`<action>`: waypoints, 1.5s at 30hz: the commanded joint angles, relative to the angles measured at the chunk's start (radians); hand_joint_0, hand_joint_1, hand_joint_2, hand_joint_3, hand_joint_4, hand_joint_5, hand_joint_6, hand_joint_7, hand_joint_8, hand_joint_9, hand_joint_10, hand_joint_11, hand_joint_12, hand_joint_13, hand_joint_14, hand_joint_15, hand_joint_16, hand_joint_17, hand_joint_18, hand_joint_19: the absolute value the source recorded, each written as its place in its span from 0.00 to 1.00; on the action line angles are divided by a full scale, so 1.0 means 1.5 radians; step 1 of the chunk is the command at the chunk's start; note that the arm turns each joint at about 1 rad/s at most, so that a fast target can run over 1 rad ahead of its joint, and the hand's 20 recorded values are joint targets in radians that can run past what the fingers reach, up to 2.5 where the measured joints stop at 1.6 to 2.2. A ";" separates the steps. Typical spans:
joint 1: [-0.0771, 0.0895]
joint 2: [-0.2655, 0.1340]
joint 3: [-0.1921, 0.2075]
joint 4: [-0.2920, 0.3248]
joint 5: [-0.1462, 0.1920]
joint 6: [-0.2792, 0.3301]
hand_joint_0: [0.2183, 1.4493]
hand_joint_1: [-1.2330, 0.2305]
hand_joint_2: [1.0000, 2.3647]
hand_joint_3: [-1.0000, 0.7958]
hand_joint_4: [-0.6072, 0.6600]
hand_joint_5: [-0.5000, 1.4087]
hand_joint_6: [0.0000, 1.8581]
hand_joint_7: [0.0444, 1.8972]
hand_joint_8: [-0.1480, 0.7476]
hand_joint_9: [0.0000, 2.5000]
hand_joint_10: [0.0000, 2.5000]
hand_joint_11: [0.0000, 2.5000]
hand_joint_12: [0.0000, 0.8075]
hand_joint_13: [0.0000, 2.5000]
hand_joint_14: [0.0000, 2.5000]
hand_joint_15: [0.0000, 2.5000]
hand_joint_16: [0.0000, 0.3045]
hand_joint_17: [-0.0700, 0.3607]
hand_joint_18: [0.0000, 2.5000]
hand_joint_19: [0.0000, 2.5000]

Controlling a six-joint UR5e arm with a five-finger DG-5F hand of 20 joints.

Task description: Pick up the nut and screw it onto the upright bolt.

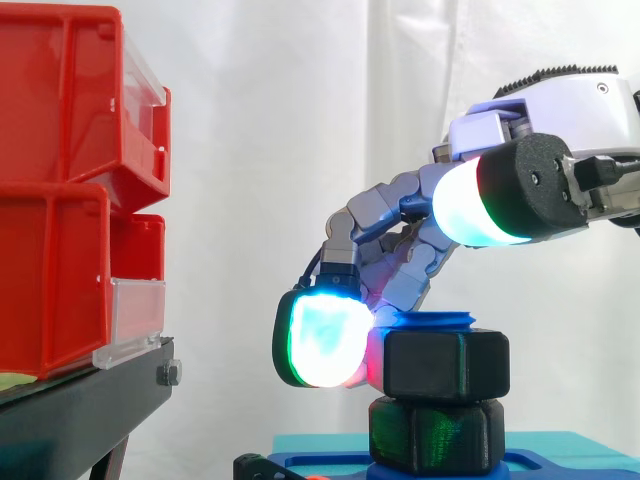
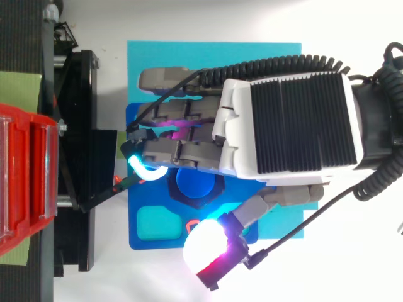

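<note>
Overhanging the bolt [image 1: 440, 320], the hand [image 2: 296, 119] half hides the nut [image 1: 447, 365]

Two red bins [image 1: 60, 200] are stacked at the left on a black stand [image 1: 90, 410]. A clear label holder [image 1: 135, 320] juts from the lower bin's front. A white curtain [image 1: 300, 120] hangs behind. From above, a cyan mat [image 2: 277, 63] lies on a white surface [image 2: 189, 19], with a dark blue plate [image 2: 154, 244] on the mat. A green pad [image 2: 19, 88] lies under the bins.
</note>
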 commanded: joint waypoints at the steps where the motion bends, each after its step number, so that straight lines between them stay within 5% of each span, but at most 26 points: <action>1: -0.003 -0.001 0.001 -0.001 -0.005 0.000 0.26 0.72 0.00 0.28 0.71 0.23 0.27 0.54 0.47 0.33 0.00 0.00 0.37 0.22 0.00 0.00 0.08 0.30 0.06 0.00; 30: -0.037 -0.001 0.001 -0.007 -0.042 -0.009 0.26 0.70 0.00 0.28 0.66 0.25 0.27 0.74 0.48 0.35 0.00 0.00 0.34 0.25 0.00 0.00 0.07 0.28 0.09 0.00; 38: -0.043 0.000 0.003 -0.034 -0.053 -0.003 0.26 0.72 0.00 0.28 0.70 0.22 0.27 0.50 0.47 0.34 0.00 0.00 0.36 0.23 0.00 0.00 0.08 0.29 0.07 0.00; 45: -0.047 0.000 0.082 -0.122 -0.049 0.014 0.26 0.73 0.00 0.28 0.67 0.21 0.27 0.43 0.46 0.33 0.00 0.00 0.36 0.23 0.00 0.00 0.08 0.29 0.06 0.00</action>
